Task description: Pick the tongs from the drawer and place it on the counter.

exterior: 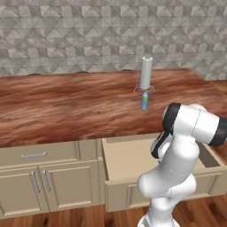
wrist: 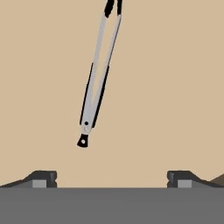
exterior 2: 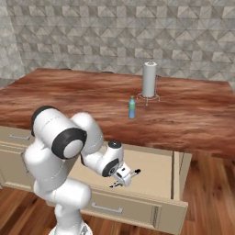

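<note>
The tongs lie flat on the tan floor of the open drawer. They are thin and silvery with dark grips and dark tips, and they run from the top of the hand view down to a small black loop end. My gripper hangs open just above the drawer floor, its fingertips spread wide, with the loop end slightly ahead of them and left of centre. The right base view shows the gripper low inside the pulled-out drawer. In the left base view my arm covers much of the drawer. The reddish-brown counter runs behind.
A blue-green bottle and a tall grey cylinder on a wire stand are on the counter. A narrower drawer front with a silver bar handle sits left of the open drawer, above cabinet doors.
</note>
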